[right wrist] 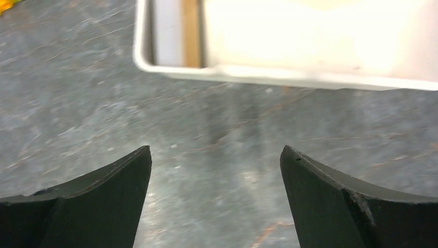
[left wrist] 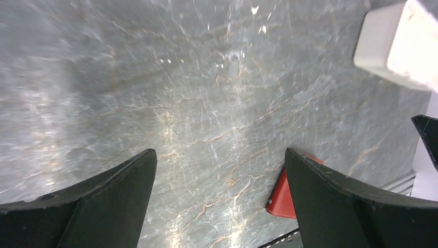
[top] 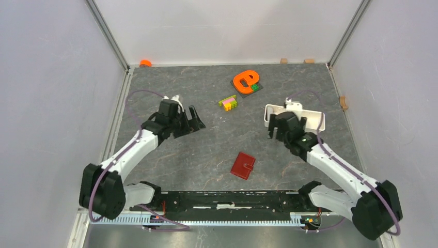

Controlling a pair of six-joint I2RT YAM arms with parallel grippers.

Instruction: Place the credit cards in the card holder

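The card holder is a closed dark-red wallet lying flat at the near middle of the table. One corner of it shows beside the right finger in the left wrist view. A tan credit card stands on edge inside the left end of the white tray. In the top view the cards are hidden. My left gripper is open and empty, up and to the left of the wallet. My right gripper is open and empty, just short of the tray's near wall.
The white oblong tray sits at the right and also shows in the left wrist view. An orange e-shaped toy on a dark plate and a stack of coloured bricks lie at the back. White walls enclose the table.
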